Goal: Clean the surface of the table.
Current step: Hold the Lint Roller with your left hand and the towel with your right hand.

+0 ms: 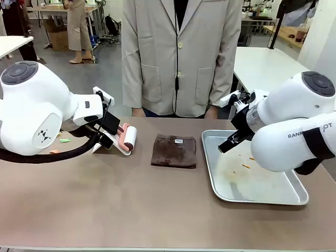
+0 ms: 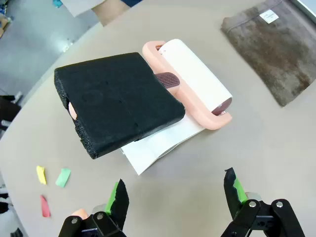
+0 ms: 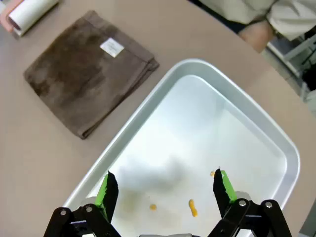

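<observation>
The brownish table [image 1: 131, 205] carries a lint roller [image 1: 127, 139] with a pink frame, a white roll and a black foam handle [image 2: 118, 101] that sticks up. My left gripper [image 2: 177, 195] hovers open just short of that handle, nothing between its fingers; from the front the left gripper [image 1: 105, 139] sits right beside the roller. A folded brown cloth [image 1: 174, 150] lies at mid-table. My right gripper [image 3: 165, 190] hangs open above the silver tray [image 3: 256, 123], and in the front view the right gripper [image 1: 230, 143] is over the tray's left part.
Small coloured paper scraps [image 2: 62, 177] lie on the table left of the roller, also seen as scraps [image 1: 65, 140] under my left arm. Orange crumbs [image 3: 192, 207] sit in the tray. A person in a beige jacket [image 1: 178, 58] stands at the far edge.
</observation>
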You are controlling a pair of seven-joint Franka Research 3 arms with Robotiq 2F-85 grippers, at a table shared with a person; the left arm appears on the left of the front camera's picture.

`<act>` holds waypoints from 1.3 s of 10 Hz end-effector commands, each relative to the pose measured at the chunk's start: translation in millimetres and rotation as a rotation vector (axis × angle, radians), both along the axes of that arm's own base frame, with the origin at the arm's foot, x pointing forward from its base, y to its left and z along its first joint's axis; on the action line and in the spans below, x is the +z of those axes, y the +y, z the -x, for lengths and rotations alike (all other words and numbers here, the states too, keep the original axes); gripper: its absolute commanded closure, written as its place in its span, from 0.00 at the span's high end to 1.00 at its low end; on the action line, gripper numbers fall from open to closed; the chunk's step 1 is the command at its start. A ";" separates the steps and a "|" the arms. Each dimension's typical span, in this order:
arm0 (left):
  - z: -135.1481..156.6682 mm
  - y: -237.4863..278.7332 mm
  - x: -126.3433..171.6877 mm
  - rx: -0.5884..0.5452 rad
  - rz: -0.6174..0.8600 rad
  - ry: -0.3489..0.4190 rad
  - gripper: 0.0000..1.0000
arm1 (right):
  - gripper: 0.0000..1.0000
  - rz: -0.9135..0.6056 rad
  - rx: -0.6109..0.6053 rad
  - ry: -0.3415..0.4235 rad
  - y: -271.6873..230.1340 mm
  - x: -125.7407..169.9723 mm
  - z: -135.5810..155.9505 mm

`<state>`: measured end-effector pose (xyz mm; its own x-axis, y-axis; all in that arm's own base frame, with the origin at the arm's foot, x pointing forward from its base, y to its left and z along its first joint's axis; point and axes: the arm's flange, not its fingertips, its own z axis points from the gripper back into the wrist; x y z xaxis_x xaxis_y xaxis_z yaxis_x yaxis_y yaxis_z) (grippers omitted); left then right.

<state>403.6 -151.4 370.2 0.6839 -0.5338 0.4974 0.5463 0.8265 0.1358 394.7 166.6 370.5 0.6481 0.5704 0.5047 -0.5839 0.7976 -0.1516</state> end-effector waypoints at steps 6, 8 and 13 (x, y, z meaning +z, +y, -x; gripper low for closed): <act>0.0 0.0 0.0 0.000 0.000 0.000 1.00 | 1.00 0.000 0.000 -0.001 0.1 0.3 -0.1; 0.0 0.0 0.0 0.000 0.000 0.000 1.00 | 1.00 0.000 0.000 -0.001 0.1 0.3 -0.1; 0.0 0.0 0.0 0.000 0.000 0.000 1.00 | 1.00 0.000 0.000 -0.001 0.1 0.3 -0.1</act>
